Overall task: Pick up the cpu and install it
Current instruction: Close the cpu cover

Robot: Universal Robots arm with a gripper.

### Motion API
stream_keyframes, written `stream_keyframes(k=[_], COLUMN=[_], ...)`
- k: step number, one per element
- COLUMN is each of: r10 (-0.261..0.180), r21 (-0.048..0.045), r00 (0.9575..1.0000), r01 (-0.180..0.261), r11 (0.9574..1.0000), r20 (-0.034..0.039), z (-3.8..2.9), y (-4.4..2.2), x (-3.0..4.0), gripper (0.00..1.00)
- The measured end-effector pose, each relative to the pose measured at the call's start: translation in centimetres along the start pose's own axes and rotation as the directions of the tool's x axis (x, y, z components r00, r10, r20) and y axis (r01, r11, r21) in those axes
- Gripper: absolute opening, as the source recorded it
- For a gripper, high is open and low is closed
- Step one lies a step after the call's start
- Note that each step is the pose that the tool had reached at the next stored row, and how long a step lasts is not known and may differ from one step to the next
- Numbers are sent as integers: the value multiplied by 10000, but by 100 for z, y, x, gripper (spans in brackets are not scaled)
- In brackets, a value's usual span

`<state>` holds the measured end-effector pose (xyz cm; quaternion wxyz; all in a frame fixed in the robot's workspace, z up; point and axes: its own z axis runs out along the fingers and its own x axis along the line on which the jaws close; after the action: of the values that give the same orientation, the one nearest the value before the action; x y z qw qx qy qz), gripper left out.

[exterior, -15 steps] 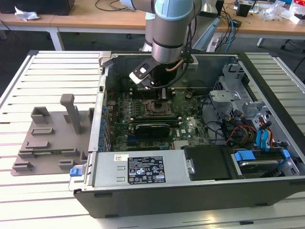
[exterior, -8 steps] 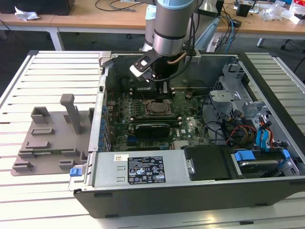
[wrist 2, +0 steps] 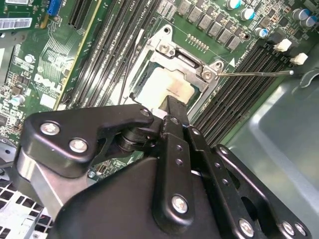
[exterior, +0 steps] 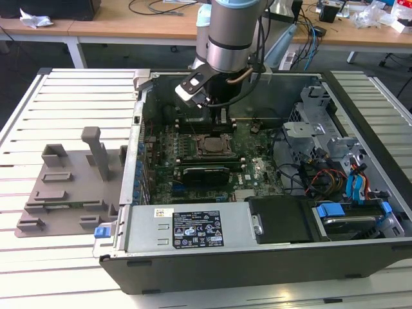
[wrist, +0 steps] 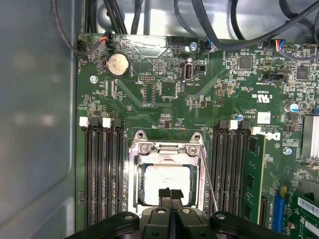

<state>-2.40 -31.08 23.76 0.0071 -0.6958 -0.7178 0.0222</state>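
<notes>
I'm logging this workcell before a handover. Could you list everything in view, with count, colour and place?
computer case: one, black, open, on the table
table: one, white, slatted, under the case and the fixture plate
fixture plate: one, grey, with upright posts, beside the case on the exterior view's left
motherboard: one, green, inside the case
socket frame: one, metal, mid-board
cpu: one, pale silvery, within the socket frame's opening
memory slots: several, black, in banks on both sides of the socket frame
coin cell: one, silver, on the motherboard
arm: one, grey, above the case
gripper: one, black, fingers shut, tips over the cpu's edge
</notes>
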Motion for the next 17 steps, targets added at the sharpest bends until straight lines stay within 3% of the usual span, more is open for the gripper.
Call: stream_keyframes(k=[9, 11, 16, 17], r10=[0, 0, 0, 0], r21=[-1, 0, -1, 0], r00=[10000, 10000, 10000, 10000], r01=[0, 0, 0, 0], r11=[10000, 10000, 10000, 10000], r20=[0, 1, -1, 1], z=[-132, -228, -343, -412], y=[-5, -10, -14, -17], x=[-3, -5, -7, -9], gripper=[11, 11, 11, 11])
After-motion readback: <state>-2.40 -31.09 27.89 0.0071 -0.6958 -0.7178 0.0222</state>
